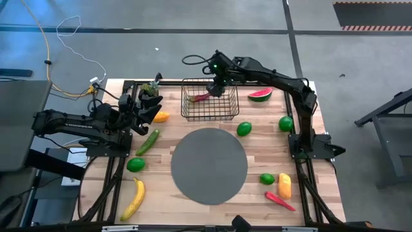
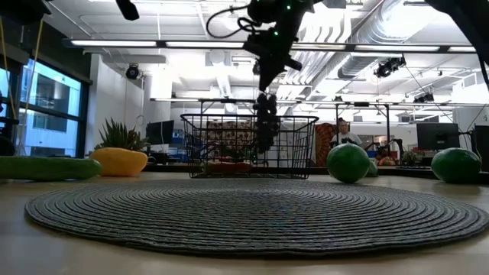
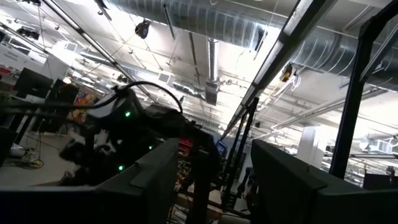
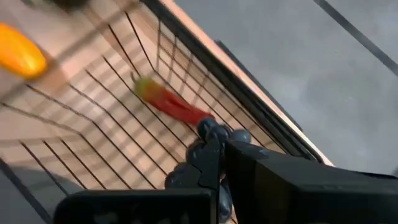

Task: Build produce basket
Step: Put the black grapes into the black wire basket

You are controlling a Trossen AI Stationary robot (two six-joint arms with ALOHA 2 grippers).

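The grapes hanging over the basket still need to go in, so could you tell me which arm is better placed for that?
The right arm. Its gripper already holds the grapes above the basket, where a chilli lies. The left gripper waits beside the table's left edge.

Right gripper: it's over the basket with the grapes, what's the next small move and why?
Probably lower a little and open. The right gripper hangs over the basket, shut on the dark grapes, which dangle inside the wire walls in the low view above a red chilli already on the floor. The left gripper waits by the table's left edge.
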